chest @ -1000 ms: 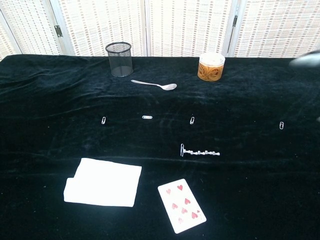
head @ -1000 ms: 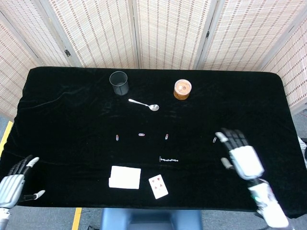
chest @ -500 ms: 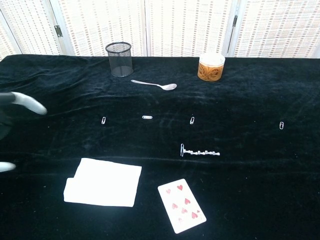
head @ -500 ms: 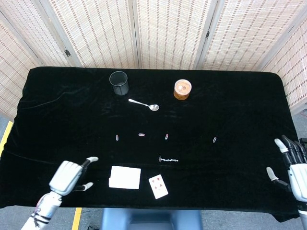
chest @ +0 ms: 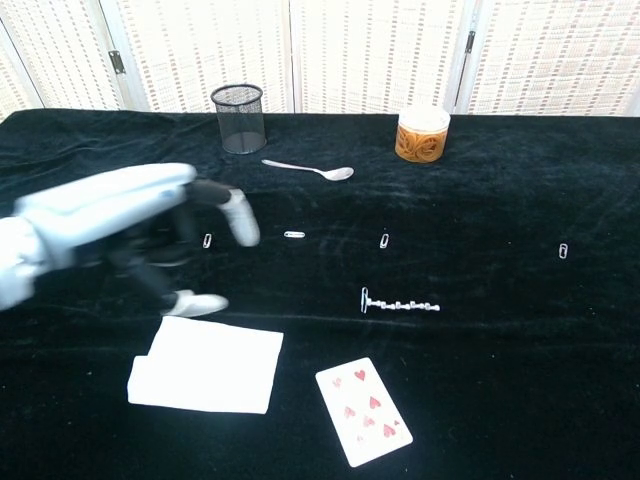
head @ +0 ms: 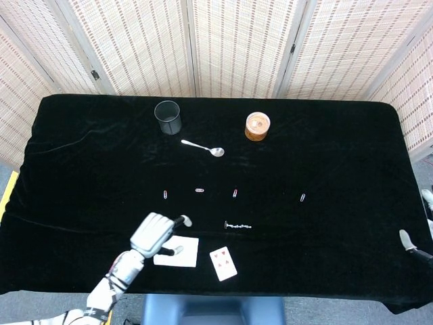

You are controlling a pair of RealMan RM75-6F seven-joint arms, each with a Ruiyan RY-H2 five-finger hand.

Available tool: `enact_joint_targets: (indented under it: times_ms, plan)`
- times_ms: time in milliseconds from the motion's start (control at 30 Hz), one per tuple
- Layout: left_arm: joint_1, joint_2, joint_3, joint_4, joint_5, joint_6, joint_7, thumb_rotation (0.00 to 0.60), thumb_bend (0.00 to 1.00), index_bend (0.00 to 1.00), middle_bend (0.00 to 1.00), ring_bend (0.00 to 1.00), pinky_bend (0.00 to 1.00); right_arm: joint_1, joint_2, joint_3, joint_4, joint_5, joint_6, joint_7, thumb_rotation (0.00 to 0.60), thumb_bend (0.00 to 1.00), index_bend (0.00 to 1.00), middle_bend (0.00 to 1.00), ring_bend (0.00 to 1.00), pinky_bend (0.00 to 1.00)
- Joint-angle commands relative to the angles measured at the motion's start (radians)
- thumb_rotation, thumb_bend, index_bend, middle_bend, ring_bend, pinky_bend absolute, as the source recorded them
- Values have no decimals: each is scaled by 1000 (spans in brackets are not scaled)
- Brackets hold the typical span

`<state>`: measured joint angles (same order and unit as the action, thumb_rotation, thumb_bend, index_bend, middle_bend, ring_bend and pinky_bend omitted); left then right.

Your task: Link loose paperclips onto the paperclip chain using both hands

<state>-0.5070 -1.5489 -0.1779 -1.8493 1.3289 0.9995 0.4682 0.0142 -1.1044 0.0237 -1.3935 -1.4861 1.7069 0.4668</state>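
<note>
Nothing linked yet, left robot hand [head: 154, 233] hovering empty with fingers apart

The paperclip chain [chest: 400, 303] lies mid-counter [head: 352, 169], loose paperclips [chest: 293, 235] in a row just beyond it. Right robot hand [head: 414, 245] barely peeks in at the edge, can't tell its state. Clips look tiny, light, stiff and slippery on the cloth, so I'd pinch one by its rounded end.

Bright, even light; perhaps slight blur
</note>
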Motion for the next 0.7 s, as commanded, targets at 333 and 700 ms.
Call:
enact_joint_targets:
  times_ms: [333,700]
  plan:
    - [-236,-269,-81,164,-312,-70,257,600,337,392,1000,1000,1000,-50,19,55,122,107,-98,252,600,369,9,0,0,0]
    - [-390,-357,-135,307,-475,-123,275,600,336,386,1000,1000,1000,-94,-5,73,209,139,-142,362,600,369,9,0,0,0]
